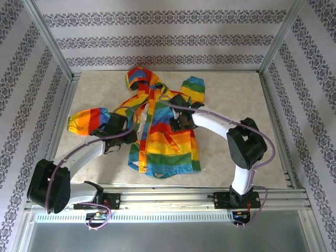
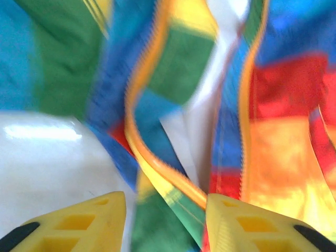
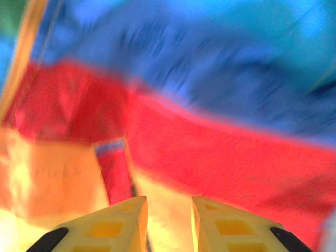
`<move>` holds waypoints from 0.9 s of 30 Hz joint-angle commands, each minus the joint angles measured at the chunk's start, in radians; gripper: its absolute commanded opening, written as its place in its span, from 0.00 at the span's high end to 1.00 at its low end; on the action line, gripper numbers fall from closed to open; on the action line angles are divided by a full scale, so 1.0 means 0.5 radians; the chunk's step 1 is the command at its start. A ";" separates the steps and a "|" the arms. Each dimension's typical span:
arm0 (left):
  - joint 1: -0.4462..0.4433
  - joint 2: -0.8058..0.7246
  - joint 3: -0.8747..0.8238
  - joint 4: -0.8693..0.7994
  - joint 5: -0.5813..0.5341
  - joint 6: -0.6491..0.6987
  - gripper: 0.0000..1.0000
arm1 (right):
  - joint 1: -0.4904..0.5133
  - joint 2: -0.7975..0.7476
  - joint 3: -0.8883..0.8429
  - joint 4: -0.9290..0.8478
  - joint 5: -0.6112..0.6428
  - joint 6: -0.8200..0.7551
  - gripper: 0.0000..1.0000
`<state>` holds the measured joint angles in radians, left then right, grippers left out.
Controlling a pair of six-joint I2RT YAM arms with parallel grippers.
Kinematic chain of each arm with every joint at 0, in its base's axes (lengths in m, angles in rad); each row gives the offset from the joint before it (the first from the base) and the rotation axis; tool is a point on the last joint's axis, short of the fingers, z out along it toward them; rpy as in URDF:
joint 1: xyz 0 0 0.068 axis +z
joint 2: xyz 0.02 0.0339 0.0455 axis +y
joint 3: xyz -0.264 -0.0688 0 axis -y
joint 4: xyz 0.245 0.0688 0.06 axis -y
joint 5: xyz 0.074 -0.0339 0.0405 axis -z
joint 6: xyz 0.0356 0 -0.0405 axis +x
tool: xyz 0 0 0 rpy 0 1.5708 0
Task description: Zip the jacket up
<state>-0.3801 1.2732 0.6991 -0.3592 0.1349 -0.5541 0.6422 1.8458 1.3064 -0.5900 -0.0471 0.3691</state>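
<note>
Jacket (image 1: 167, 140) lies flat at the middle of the table (image 1: 236, 94), hem toward the arm bases and hood (image 1: 140, 77) at the far side. At the hem end the two front panels lie together. Further up they part, and pale lining (image 2: 202, 118) shows between the two orange zipper edges. Left gripper (image 1: 127, 132) sits at the jacket's left side about mid-height. In its wrist view the yellow fingers (image 2: 97, 218) stand well apart with nothing clamped, and the near zipper edge (image 2: 157, 170) curves down into the gap between them. Right gripper (image 1: 181, 116) rests over the right panel. Its fingers (image 3: 118, 223) show a narrow gap above red and orange cloth, but the view is blurred and it cannot be told whether cloth is pinched. The slider cannot be identified in any view. Assessment: the step in hand is taking hold at the zipper. The left claw should close on the orange tape itself, not on loose lining. The other arm should hold the opposite panel taut so the edges run parallel toward the hood, otherwise the thin fabric is likely to bunch.
</note>
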 commanded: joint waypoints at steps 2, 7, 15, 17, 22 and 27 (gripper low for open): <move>-0.207 0.074 -0.127 0.123 0.031 -0.247 0.61 | 0.115 0.064 -0.167 0.125 -0.035 0.115 0.76; -0.212 0.309 -0.120 0.282 0.003 -0.274 0.65 | 0.025 0.274 -0.061 0.064 0.025 -0.003 0.81; -0.089 0.560 0.093 0.235 -0.071 -0.137 0.65 | -0.285 0.405 0.115 0.003 0.054 -0.163 0.83; -0.038 0.605 0.155 0.195 -0.070 -0.081 0.65 | -0.328 0.374 0.144 -0.022 0.063 -0.185 0.82; 0.021 0.595 0.296 0.057 -0.079 0.024 0.65 | -0.341 0.209 0.133 -0.062 0.088 -0.208 0.79; 0.024 0.415 0.348 -0.085 -0.090 0.053 0.52 | -0.238 -0.011 0.015 -0.064 0.084 -0.146 0.72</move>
<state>-0.3756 1.5505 0.8486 -0.3122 0.1070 -0.5594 0.4831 1.9282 1.3415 -0.5892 -0.0269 0.2863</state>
